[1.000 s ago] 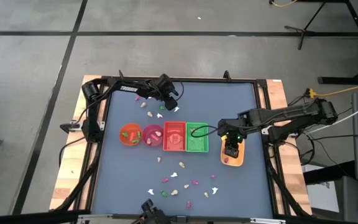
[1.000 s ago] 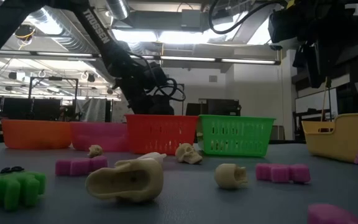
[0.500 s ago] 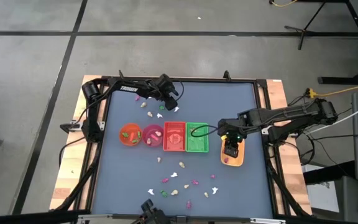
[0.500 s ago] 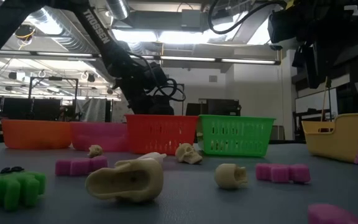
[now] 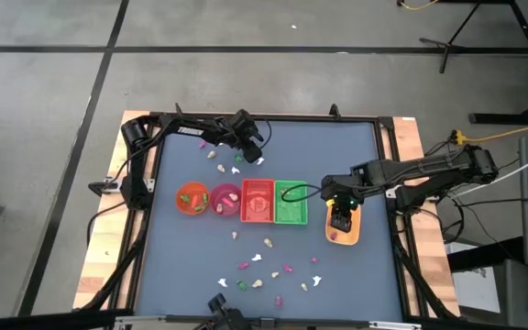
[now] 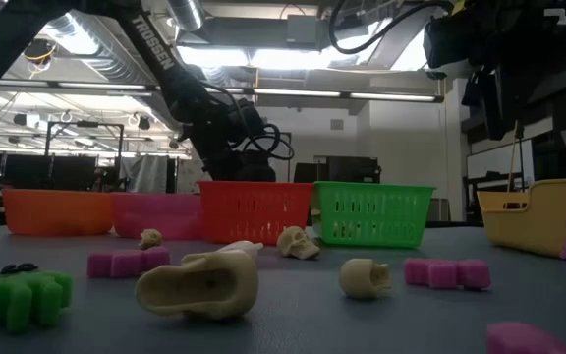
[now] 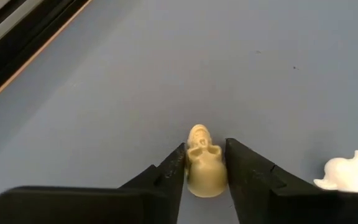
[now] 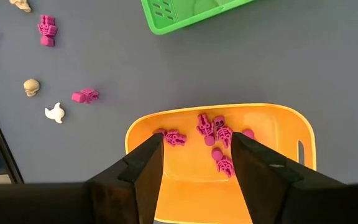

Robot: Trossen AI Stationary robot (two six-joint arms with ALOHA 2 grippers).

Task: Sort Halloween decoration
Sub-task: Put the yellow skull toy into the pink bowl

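Closing since a moment ago, my left gripper (image 7: 204, 163) is pinching the cream skull (image 7: 202, 161) at eleven o'clock, ready for lifting.

Containers on the blue-grey counter (image 5: 337, 156)
An orange bowl (image 5: 192, 198), pink bowl (image 5: 225, 200), red basket (image 5: 257, 202) and green basket (image 5: 290, 203) sit in a row, touching; a yellow tray (image 5: 345, 229) lies just beside them

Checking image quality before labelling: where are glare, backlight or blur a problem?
Low view: bright ceiling lights backlight both arms into silhouettes; the nearest cream skull looks soft. Left wrist view: even light, cream skull sharp between the jaws. Right wrist view: orange tray evenly lit. High view: trinkets tiny, no glare.
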